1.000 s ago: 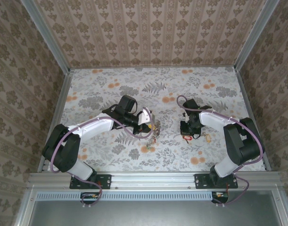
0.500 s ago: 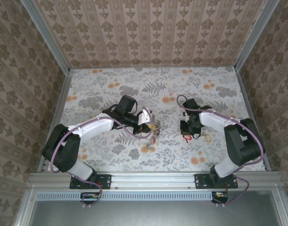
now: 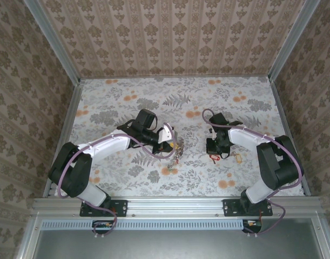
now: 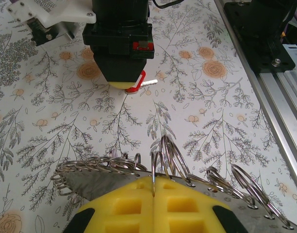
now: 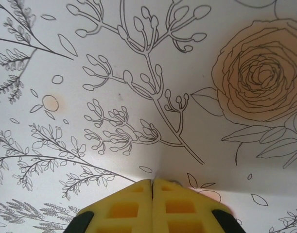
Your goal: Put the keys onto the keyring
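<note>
Just under the closed tips of the right gripper [image 4: 123,82], the red key [image 4: 136,87] is seen lying flat, its shaft pointing sideways, well ahead of the keyring [image 4: 104,180] clamped in the left gripper [image 4: 153,187]; whether the key is pinched cannot be told.

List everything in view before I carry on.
keyring: one, silvery, rim fringed with small rings, clamped in the left gripper.
red key: one, red head, silver blade, on the table at the right gripper tip.
small yellowish piece: one, possibly a key, on the table right of the right gripper.
table: one, floral cloth.
left gripper: one, yellow pads, shut on the keyring.
right gripper: one, yellow pads, shut, tip down at the table.
</note>
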